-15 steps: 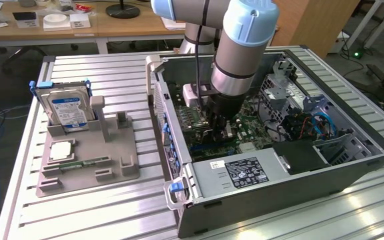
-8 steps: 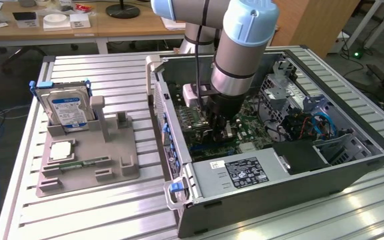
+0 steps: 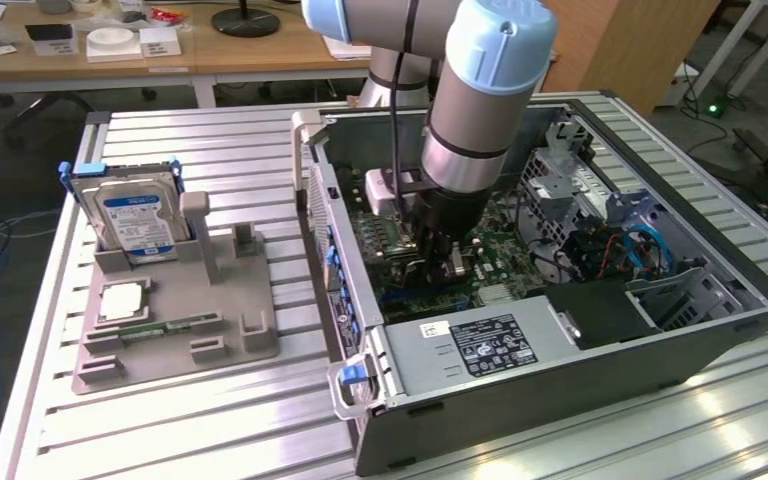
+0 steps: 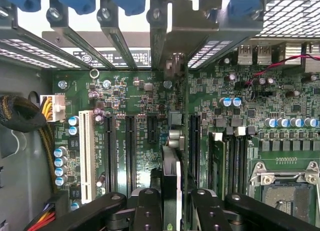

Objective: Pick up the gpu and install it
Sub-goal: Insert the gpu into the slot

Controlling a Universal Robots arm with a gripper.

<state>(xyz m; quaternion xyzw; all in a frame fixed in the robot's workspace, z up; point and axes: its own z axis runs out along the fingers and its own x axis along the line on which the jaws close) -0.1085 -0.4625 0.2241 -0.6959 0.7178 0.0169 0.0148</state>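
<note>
My gripper (image 3: 438, 258) is low inside the open computer case (image 3: 704, 320), just over the green motherboard (image 3: 491, 262). In the wrist view the gpu (image 4: 172, 183) appears edge-on as a thin dark card, standing between my two black fingers (image 4: 146, 212), which are shut on it. Its silvery end bracket (image 4: 172, 38) reaches the case's rear slot openings. The card hangs in line with the black expansion slots (image 4: 131, 151) on the motherboard (image 4: 125, 98). Whether its lower edge touches a slot is hidden.
A grey fixture (image 3: 177, 335) on the exterior view's left holds a silver hard drive with a blue label (image 3: 137, 222), a square chip (image 3: 120, 300) and a narrow green stick (image 3: 171, 326). Inside the case are a power supply (image 3: 484, 345), blue cables (image 3: 644, 250), memory slots (image 4: 220, 161) and a CPU socket (image 4: 287, 191).
</note>
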